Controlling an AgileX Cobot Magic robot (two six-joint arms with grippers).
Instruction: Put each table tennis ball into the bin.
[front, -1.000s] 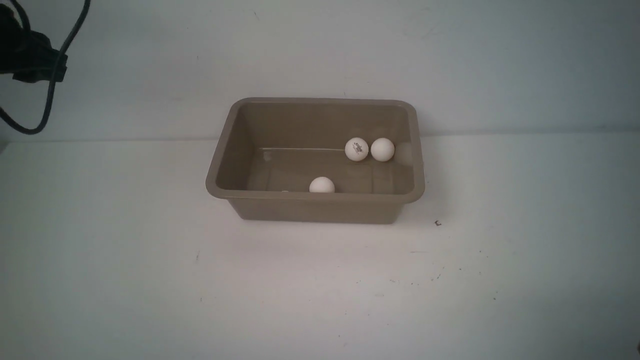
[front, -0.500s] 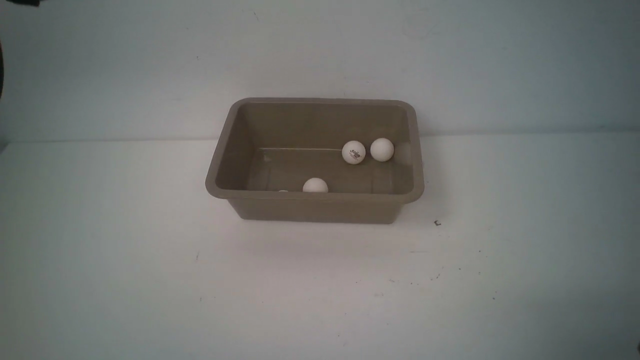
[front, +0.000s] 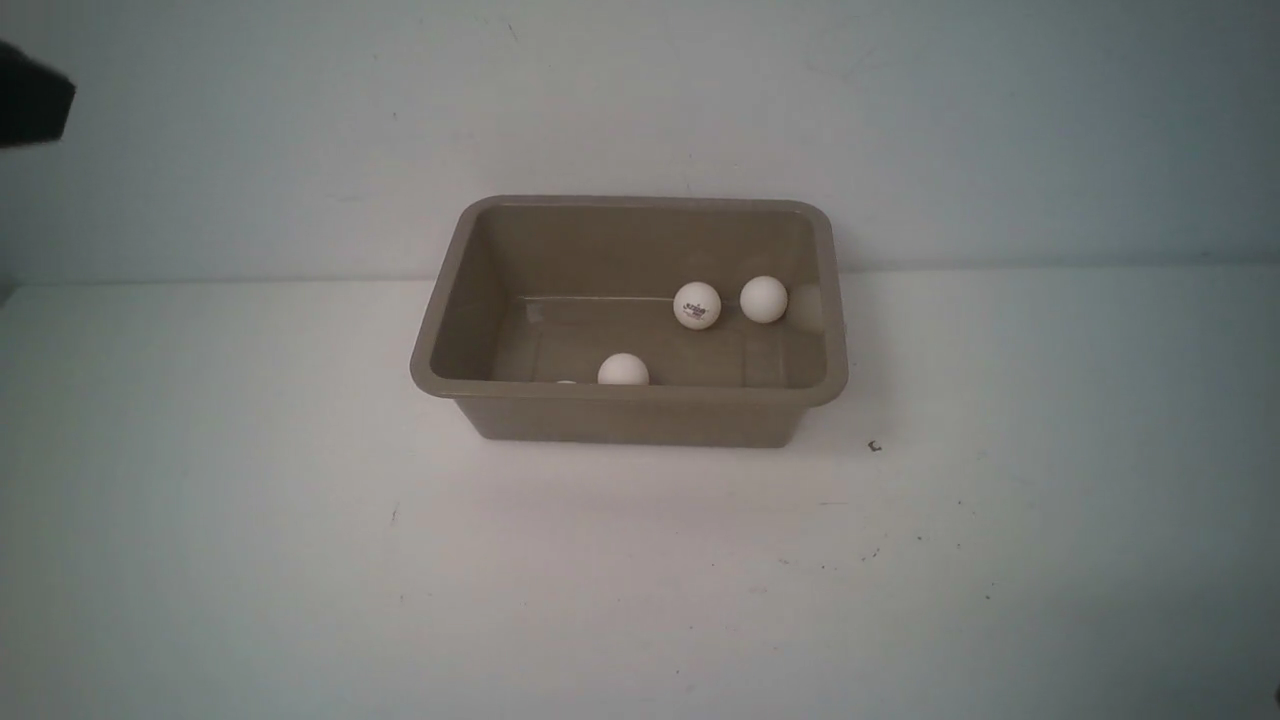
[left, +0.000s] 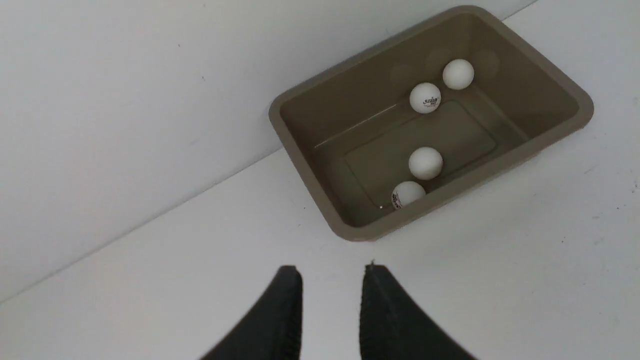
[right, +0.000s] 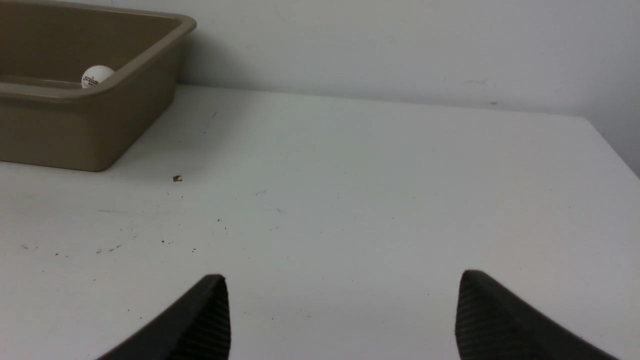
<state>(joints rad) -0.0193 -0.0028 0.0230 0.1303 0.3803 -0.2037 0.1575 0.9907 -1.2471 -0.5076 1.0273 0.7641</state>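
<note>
In the front view, nearest the camera is a broad stretch of the white table (front: 640, 600), marked with a few dark specks, and one small dark crumb (front: 875, 446) lies just beside the bin's near corner at about 4 o'clock from it. Behind that stands the bin (front: 640, 418), tan-brown with a flared rim, its long side facing the camera and its far side close to the pale wall (front: 640, 100).

All the balls seen lie inside the bin. The left wrist view shows four. Going near to far in the front view: a logo ball (left: 407, 194) against the near wall, only its top sliver showing from the front, with a plain ball (front: 623, 370) just beside it, also by the near wall. Farther back, at about 1 o'clock from that one, sits the ball with the dark print (front: 697, 305), and near it at 3 o'clock, apart from it, another plain ball (front: 764, 299) by the far right corner.

The left gripper (left: 332, 272) hangs above bare table, well clear of the bin — its jaws are drawn in to a narrow gap with nothing between them. The right gripper (right: 342, 282) is also over bare table — jaws spread wide and empty.
</note>
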